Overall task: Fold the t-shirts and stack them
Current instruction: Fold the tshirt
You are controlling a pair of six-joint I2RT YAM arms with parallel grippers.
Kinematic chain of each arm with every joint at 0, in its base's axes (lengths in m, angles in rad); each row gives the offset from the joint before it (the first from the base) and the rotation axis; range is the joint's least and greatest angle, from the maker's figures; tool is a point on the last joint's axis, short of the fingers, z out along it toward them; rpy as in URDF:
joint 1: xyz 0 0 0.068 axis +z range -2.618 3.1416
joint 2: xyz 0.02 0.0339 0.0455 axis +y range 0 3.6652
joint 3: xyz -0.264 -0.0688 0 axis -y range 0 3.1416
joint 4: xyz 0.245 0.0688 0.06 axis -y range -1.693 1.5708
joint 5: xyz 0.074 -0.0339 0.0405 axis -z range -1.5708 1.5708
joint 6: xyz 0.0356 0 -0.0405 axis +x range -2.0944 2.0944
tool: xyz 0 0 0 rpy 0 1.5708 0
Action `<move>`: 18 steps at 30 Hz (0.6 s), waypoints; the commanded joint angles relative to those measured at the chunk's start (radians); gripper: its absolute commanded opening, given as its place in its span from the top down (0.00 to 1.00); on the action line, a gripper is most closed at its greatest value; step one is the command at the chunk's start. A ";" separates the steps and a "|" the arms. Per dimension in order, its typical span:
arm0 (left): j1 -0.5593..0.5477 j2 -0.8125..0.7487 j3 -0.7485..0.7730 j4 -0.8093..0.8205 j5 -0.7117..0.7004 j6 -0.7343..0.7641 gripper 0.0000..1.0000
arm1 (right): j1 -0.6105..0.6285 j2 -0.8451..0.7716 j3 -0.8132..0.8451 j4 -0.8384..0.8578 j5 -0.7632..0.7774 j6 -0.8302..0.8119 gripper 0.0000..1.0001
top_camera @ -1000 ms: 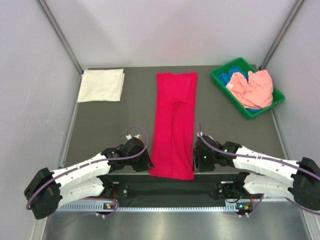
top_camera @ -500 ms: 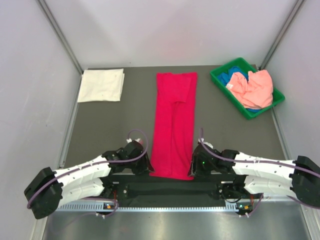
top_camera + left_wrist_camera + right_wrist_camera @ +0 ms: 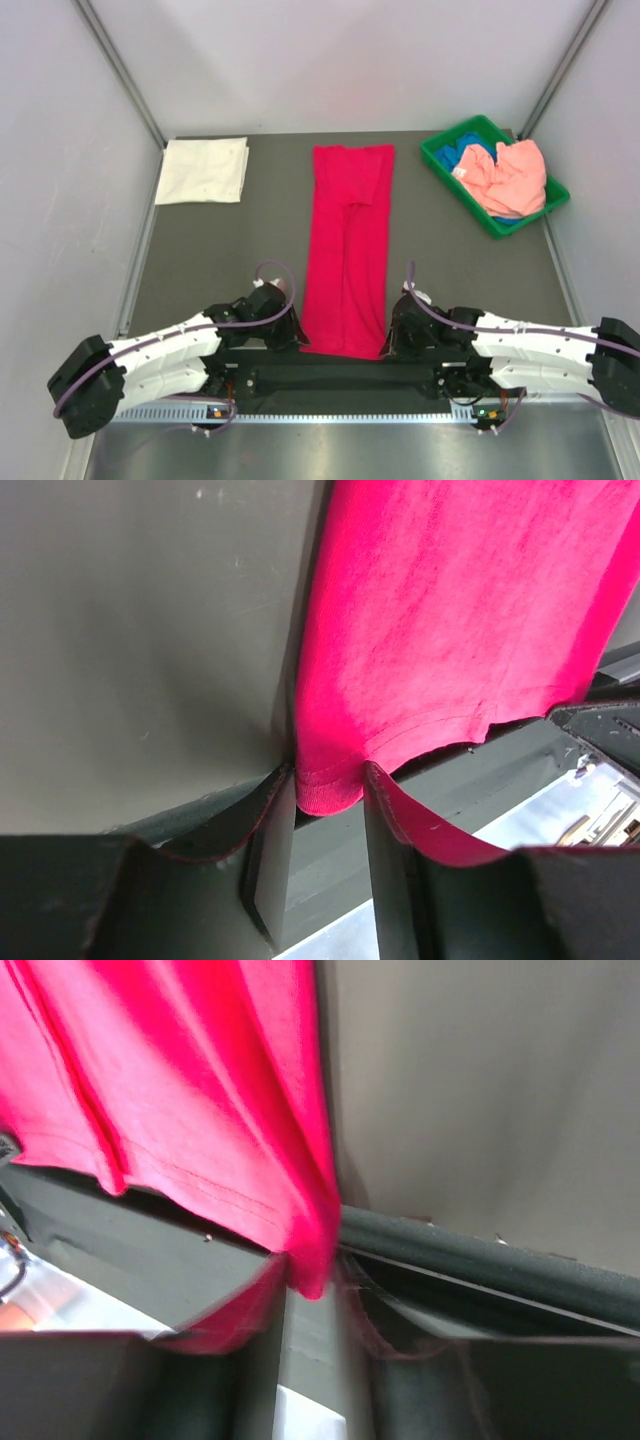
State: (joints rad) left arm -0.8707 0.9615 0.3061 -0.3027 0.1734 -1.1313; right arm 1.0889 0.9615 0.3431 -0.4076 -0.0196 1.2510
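The crimson-red t-shirt (image 3: 348, 250) lies as a long narrow strip down the middle of the dark table, its hem at the near edge. My left gripper (image 3: 290, 335) is at its near left corner. In the left wrist view (image 3: 328, 810) the jaws stand apart, with the hem corner of the red shirt (image 3: 450, 610) hanging between them. My right gripper (image 3: 392, 340) is at the near right corner. In the blurred right wrist view (image 3: 315, 1295) the jaws are narrowly apart around the corner of the red cloth (image 3: 200, 1080). The white shirt (image 3: 203, 170) lies folded square at the far left.
A green bin (image 3: 480, 121) at the far right holds the salmon-pink shirt (image 3: 510, 175) on top of the blue one (image 3: 472, 157). Grey walls close in the table on three sides. A black rail (image 3: 340, 380) runs along the near edge between the arm bases.
Both grippers have moved only slightly toward the near edge, staying by the red strip at its two near corners. The shirt itself has barely shifted.
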 commanded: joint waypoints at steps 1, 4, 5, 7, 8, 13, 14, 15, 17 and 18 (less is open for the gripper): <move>-0.010 -0.021 0.005 -0.073 -0.046 0.010 0.60 | 0.019 -0.024 -0.009 0.038 0.014 0.030 0.84; -0.011 -0.052 0.028 -0.130 -0.067 0.022 0.59 | 0.023 -0.033 -0.016 0.041 0.041 0.031 1.00; -0.013 -0.066 0.034 -0.142 -0.072 0.027 0.57 | 0.023 -0.033 -0.018 0.041 0.043 0.033 1.00; -0.013 -0.072 0.079 -0.215 -0.118 0.054 0.53 | 0.028 -0.040 -0.019 0.044 0.047 0.034 1.00; -0.014 -0.064 0.100 -0.248 -0.136 0.060 0.53 | 0.028 -0.038 -0.021 0.044 0.049 0.034 1.00; -0.014 -0.058 0.068 -0.142 -0.046 0.012 0.55 | 0.039 -0.032 -0.019 0.052 0.052 0.036 1.00; -0.016 -0.061 0.054 -0.112 -0.043 -0.002 0.57 | 0.039 -0.032 -0.019 0.058 0.053 0.037 1.00; -0.016 -0.061 0.044 -0.086 -0.040 -0.014 0.58 | 0.040 -0.030 -0.019 0.061 0.052 0.041 1.00; -0.016 -0.064 0.024 -0.078 -0.044 -0.031 0.60 | 0.046 -0.030 -0.019 0.069 0.055 0.044 1.00; -0.016 -0.063 0.018 -0.084 -0.045 -0.033 0.62 | 0.049 -0.030 -0.019 0.070 0.056 0.044 1.00</move>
State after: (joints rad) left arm -0.8818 0.9058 0.3496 -0.4366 0.1158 -1.1313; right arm 1.1152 0.9382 0.3206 -0.3843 0.0113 1.2835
